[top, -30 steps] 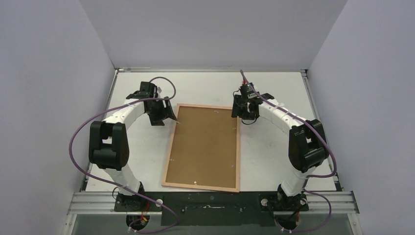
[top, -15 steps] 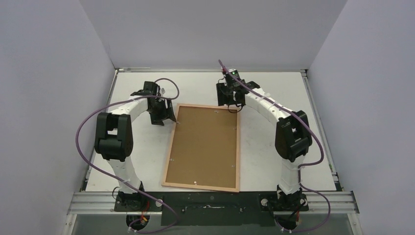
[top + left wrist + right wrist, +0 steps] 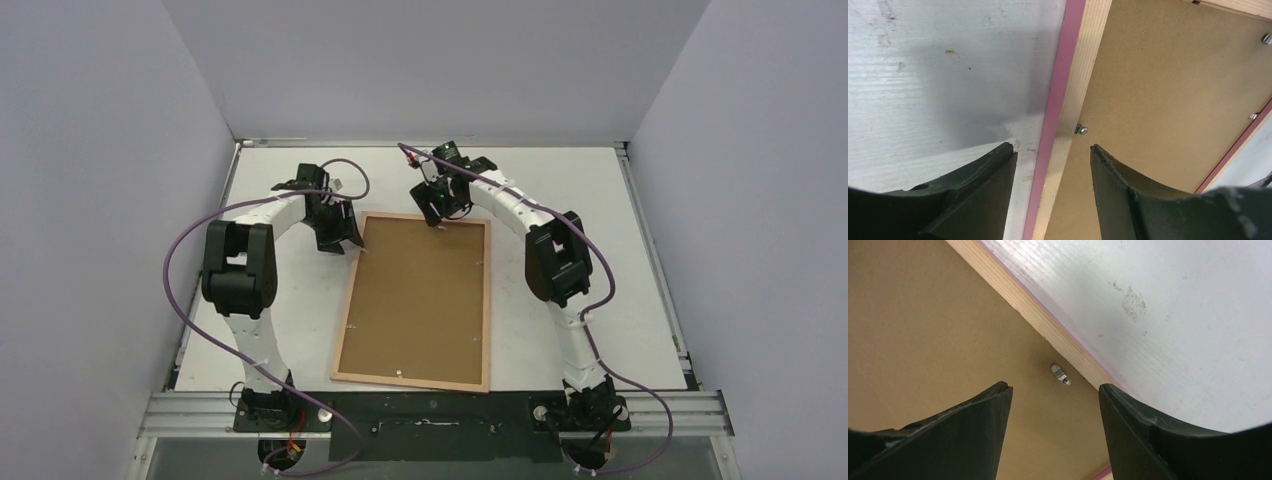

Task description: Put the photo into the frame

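From the overhead camera I see the frame (image 3: 410,381) lying face down near the middle of the table (image 3: 650,300), its long sides running away from the arm bases and its pale wood back up. The brown backing board (image 3: 420,300) fills it. The left gripper (image 3: 345,238) is at the frame's far-left corner. The right gripper (image 3: 440,218) is over the far short edge, towards the left half of it. The photo I cannot make out in any view, and whether it lies under the board I cannot tell.

On the left wrist camera my two fingers (image 3: 983,195) are spread apart and closed on nothing. They straddle the frame's rail, one over bare table and the other over the board. The rail's pink outer edge and wood strip run up between them. A metal tab (image 3: 1080,130) sits at the inner edge of the rail, just ahead of the fingertips.

On the right wrist camera the fingers (image 3: 1148,435) are also parted and hold nothing. The left one hangs over the board and the right one over the frame's rail, with bare table beyond it. Another metal tab (image 3: 1060,374) lies on the board beside the rail, touching neither finger.
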`<state>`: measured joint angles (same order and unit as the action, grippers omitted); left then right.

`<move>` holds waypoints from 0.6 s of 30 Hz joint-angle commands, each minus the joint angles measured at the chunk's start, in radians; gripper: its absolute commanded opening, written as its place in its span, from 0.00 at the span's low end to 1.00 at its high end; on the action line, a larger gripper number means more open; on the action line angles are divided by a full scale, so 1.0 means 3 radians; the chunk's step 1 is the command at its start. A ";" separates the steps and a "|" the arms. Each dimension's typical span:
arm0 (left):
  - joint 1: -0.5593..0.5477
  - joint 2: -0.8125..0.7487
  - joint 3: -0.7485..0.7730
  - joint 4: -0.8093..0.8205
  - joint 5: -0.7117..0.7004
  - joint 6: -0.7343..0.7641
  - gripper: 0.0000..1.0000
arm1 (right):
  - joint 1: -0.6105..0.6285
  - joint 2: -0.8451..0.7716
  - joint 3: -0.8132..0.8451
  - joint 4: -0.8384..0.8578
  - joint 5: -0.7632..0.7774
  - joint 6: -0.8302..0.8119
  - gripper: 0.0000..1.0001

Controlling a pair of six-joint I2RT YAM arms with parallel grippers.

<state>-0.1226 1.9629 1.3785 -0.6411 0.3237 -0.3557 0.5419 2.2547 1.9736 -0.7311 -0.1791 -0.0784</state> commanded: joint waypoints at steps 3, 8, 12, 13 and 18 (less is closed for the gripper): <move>0.0023 0.0083 0.0192 -0.0003 0.0102 -0.0062 0.53 | -0.0021 0.0109 0.0307 -0.0405 -0.0124 -0.0605 0.65; 0.0029 0.0110 0.0224 -0.0017 0.0106 -0.0088 0.51 | -0.0017 0.0248 0.0459 -0.0673 -0.0214 -0.0819 0.65; 0.0025 0.0150 0.0279 -0.0069 0.0112 -0.0092 0.49 | -0.0018 0.0352 0.0542 -0.0687 -0.0092 -0.0928 0.65; 0.0029 0.0161 0.0293 -0.0079 0.0110 -0.0088 0.48 | -0.0018 0.0376 0.0573 -0.0688 -0.0050 -0.0945 0.65; 0.0027 0.0191 0.0333 -0.0101 0.0098 -0.0104 0.47 | -0.0054 0.0444 0.0611 -0.0486 -0.0005 -0.0924 0.64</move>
<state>-0.1226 2.0075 1.4349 -0.6598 0.3420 -0.3820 0.5400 2.3734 2.1143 -0.9173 -0.2001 -0.3336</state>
